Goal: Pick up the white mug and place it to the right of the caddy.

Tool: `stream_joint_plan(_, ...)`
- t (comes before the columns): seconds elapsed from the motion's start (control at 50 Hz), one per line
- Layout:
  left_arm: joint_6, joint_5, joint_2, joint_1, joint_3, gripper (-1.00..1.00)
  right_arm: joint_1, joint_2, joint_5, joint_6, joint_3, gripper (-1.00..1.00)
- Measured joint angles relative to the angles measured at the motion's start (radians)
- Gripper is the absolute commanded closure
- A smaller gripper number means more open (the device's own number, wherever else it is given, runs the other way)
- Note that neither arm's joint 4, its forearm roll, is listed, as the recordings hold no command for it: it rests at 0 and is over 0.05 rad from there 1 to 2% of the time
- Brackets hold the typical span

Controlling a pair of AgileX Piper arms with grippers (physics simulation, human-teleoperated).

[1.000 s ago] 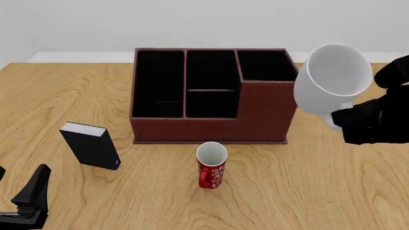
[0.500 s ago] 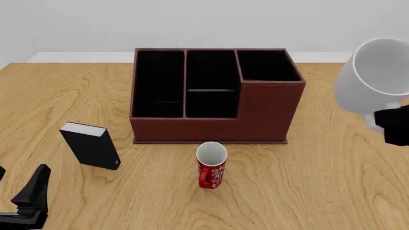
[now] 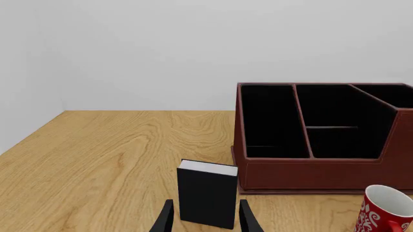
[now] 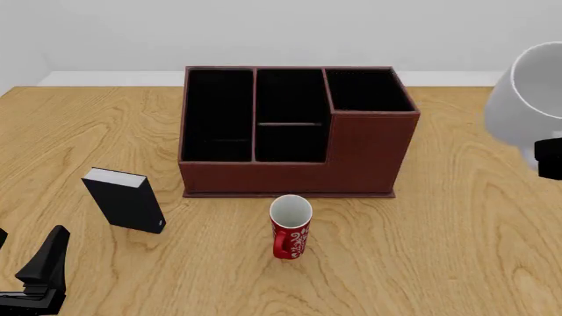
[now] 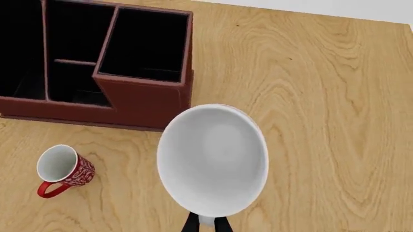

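The white mug hangs tilted in the air at the far right of the front view, to the right of the caddy and well above the table. My right gripper is shut on it from below, mostly cut off by the frame edge. In the right wrist view the white mug opens toward the camera, with my right gripper pinching its handle; the caddy lies beyond it. My left gripper rests open at the near left corner.
A red mug with white swirls stands just in front of the caddy. A black box with a white top stands to the caddy's front left, right ahead of my left gripper. Bare wood lies right of the caddy.
My right gripper has carried the white mug to the right, from beside the caddy's right end to the frame's right edge. The left arm has stayed still.
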Motion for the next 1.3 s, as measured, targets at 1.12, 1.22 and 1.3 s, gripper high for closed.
stream_joint_plan(1.12,0.000,0.000,0.000,0.000,0.000,-1.00,-0.083,0.384,-0.204,0.076,-0.163,1.00)
stream_joint_plan(1.22,0.000,0.000,0.000,0.000,0.000,-1.00,-0.084,0.421,-0.220,0.081,-0.173,1.00)
stream_joint_plan(1.3,0.000,0.000,0.000,0.000,0.000,-1.00,-0.086,0.447,-0.232,0.084,-0.180,1.00)
